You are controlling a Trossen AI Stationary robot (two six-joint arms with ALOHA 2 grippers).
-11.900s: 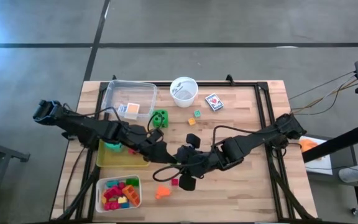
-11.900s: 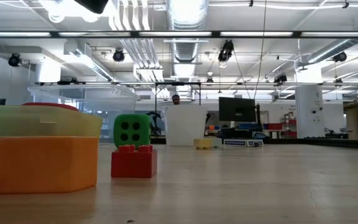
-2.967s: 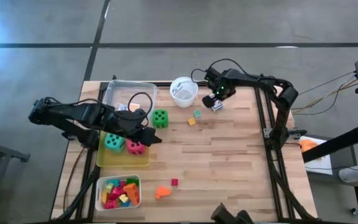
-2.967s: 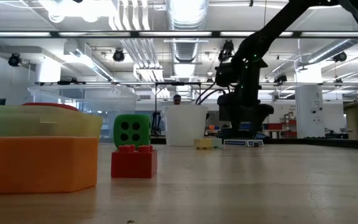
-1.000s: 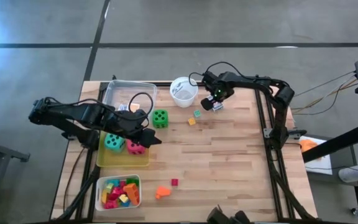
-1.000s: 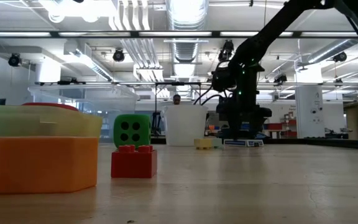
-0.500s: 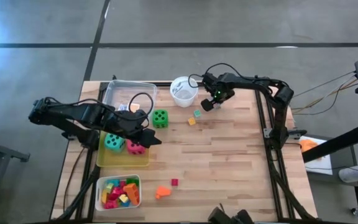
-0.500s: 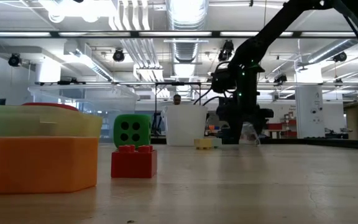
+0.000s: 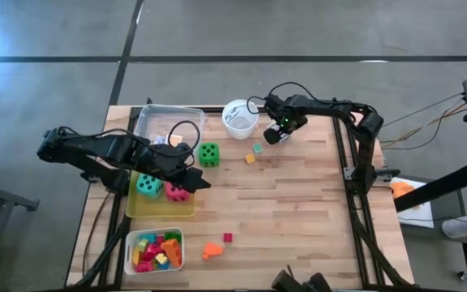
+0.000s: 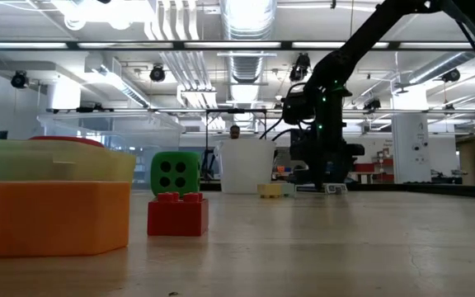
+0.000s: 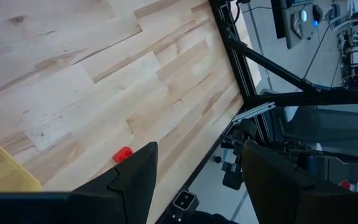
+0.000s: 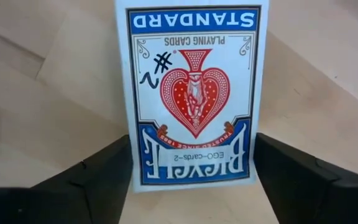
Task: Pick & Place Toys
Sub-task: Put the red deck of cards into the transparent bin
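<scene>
From the high view I have the right gripper down at about 1 o'clock on the worktop, right beside the cup; the card pack is hidden under it here. The left gripper hangs by the yellow tray, which holds two dice, teal and red; a third, the green die, sits on the wood at about 11 o'clock. I count two tiny blocks near the cup, two more at 6 o'clock, and a white tray heaped with blocks I can't count. In the low view I see one red block in front of the green die, and the right arm down to the right of the cup. The left wrist view shows wide fingers holding nothing, one red block beyond. In the right wrist view the card pack lies flat on the wood between my spread fingers, which straddle its short end; I can't tell whether they press it. I judge it light, stiff and slick-faced, so I'd pinch across the narrow width, low on its edges.
</scene>
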